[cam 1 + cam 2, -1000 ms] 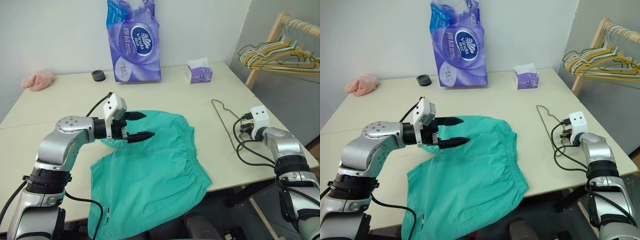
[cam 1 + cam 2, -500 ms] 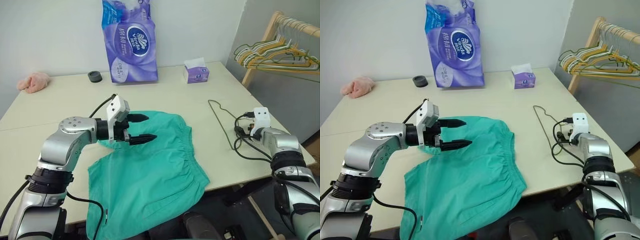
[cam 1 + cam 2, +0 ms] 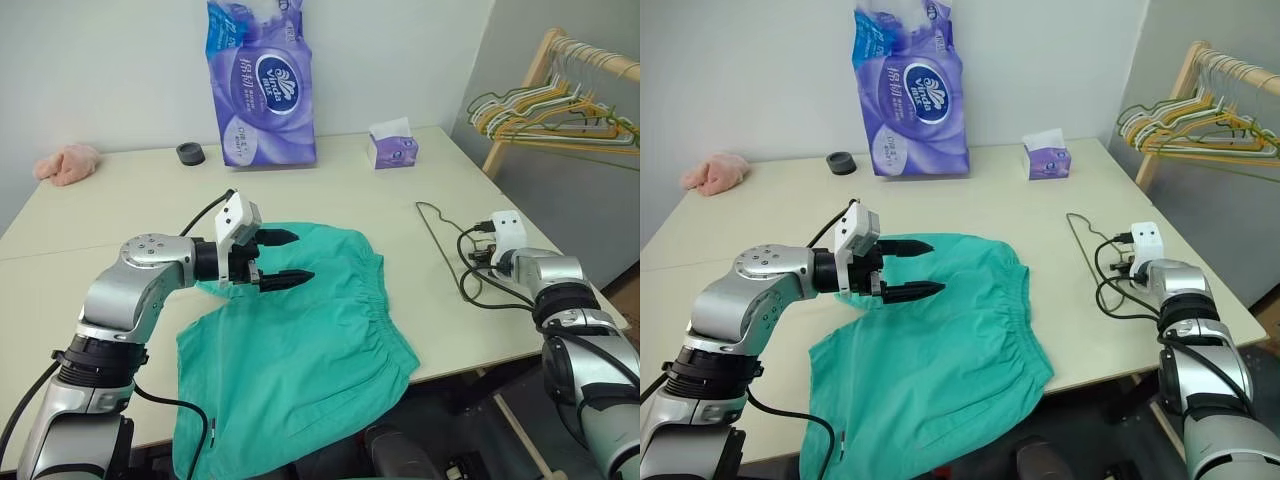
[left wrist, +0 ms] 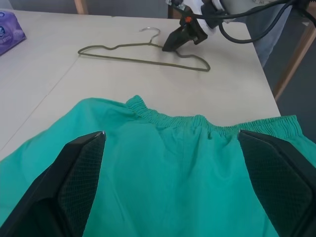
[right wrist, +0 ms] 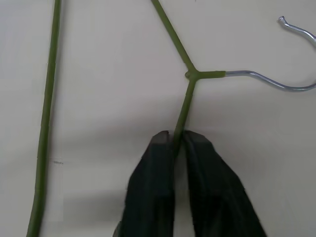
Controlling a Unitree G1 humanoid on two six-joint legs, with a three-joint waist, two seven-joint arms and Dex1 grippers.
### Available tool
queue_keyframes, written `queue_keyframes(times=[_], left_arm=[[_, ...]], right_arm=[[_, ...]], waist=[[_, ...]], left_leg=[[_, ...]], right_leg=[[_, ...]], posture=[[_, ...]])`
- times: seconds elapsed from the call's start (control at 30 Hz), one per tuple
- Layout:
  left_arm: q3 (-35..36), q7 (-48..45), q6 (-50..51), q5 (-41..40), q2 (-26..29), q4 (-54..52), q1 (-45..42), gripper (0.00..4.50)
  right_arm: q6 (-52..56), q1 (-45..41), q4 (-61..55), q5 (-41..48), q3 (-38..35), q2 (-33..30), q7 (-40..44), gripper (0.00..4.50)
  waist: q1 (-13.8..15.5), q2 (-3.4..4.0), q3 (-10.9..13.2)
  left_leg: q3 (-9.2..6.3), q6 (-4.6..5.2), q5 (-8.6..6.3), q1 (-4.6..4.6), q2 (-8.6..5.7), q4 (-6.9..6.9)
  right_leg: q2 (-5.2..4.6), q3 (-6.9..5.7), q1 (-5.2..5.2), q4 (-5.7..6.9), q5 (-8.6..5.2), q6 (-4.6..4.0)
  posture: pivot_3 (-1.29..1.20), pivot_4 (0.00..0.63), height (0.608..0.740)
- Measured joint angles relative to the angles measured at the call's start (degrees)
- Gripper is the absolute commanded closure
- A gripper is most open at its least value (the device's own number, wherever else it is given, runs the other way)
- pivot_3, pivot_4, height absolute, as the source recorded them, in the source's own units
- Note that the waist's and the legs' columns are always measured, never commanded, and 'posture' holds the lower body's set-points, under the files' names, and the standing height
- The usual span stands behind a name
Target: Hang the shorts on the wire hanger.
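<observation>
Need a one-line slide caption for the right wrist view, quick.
Right gripper shut on the wire hanger, pinching one sloping arm just below the neck where the hook begins, flat on the table.

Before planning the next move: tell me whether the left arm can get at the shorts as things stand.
Probably yes: the left gripper hovers open just above the shorts, nothing between them.

Pale beige table mid-frame, plain white wall behind, wooden clothes rack upper right
</observation>
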Motion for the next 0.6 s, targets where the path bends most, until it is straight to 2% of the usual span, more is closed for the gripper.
queue_keyframes(times=[0.23, 0.3, 0.43, 0.6], left_arm=[[0.2, 1.0, 0.0, 0.0, 0.0, 0.1, 0.7, 0.0], [0.9, 2.8, 0.0, 0.4, -0.2, 1.0, 0.7, 0.0], [3.3, 7.3, 0.0, 1.7, -1.5, 7.5, -1.3, 0.0], [8.0, 11.8, 0.0, 1.5, -3.2, 14.8, -5.2, 0.0]], right_arm=[[-2.6, -0.3, 1.3, 0.4, -1.8, 0.0, -2.3, 4.49], [-2.8, -0.1, -0.3, 0.3, -1.6, 0.0, -1.5, 4.49], [-4.8, 1.5, -11.6, 0.0, 0.8, -1.0, 3.2, 4.49], [-8.0, 6.3, -29.2, -1.1, 4.3, -4.4, 10.3, 4.49]], waist=[[0.5, 0.04, 0.0], [0.4, 0.29, 0.2], [0.1, 0.79, 0.5], [0.4, 0.82, 0.5]], left_leg=[[0.04, 0.02, -0.01, -0.02, -0.01, 0.01], [0.08, 0.02, -0.01, -0.05, -0.02, 0.0], [0.11, 0.02, -0.01, -0.08, 0.01, -0.06], [-0.12, 0.01, -0.02, -0.24, -0.02, -0.07]], right_leg=[[-0.01, 0.03, -0.02, -0.04, 0.03, 0.04], [-0.01, 0.08, -0.08, -0.02, 0.03, 0.04], [0.03, 0.1, -0.2, 0.04, 0.02, 0.05], [-0.02, -0.07, -0.21, -0.04, 0.0, 0.06]], posture=[[-0.18, 0.064, 0.74], [-0.18, 0.065, 0.74], [-0.19, 0.066, 0.74], [-0.19, 0.068, 0.74]])
